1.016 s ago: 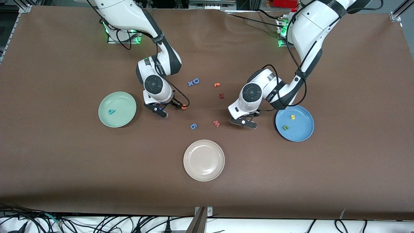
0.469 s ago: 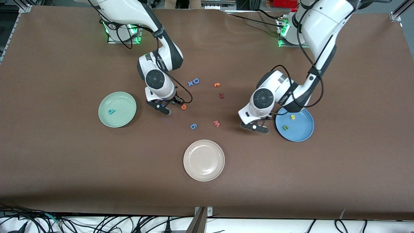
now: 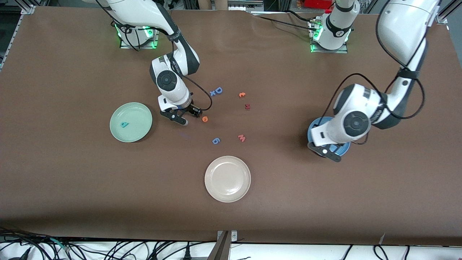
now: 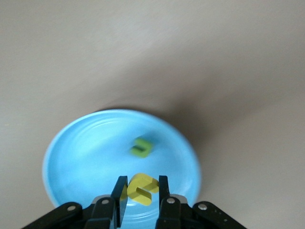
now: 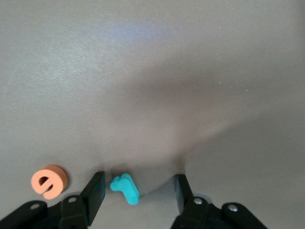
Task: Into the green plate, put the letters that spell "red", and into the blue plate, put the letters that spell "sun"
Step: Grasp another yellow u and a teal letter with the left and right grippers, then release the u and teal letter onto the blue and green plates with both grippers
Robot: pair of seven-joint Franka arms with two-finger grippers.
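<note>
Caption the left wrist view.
Left gripper holding a yellow letter above the blue plate, a green letter already inside.

Brown table (image 3: 72, 180); white arms with black joints. Mint-green plate (image 3: 119, 134) carrying a teal d (image 3: 124, 124); blue plate (image 4: 81, 157) with a green n (image 4: 141, 147); cream plate (image 3: 227, 178). Yellow u (image 4: 141, 188), teal r (image 5: 126, 188), orange e (image 5: 49, 181), blue D (image 3: 218, 90), pink w (image 3: 242, 138), dark red letter (image 3: 247, 106).
</note>
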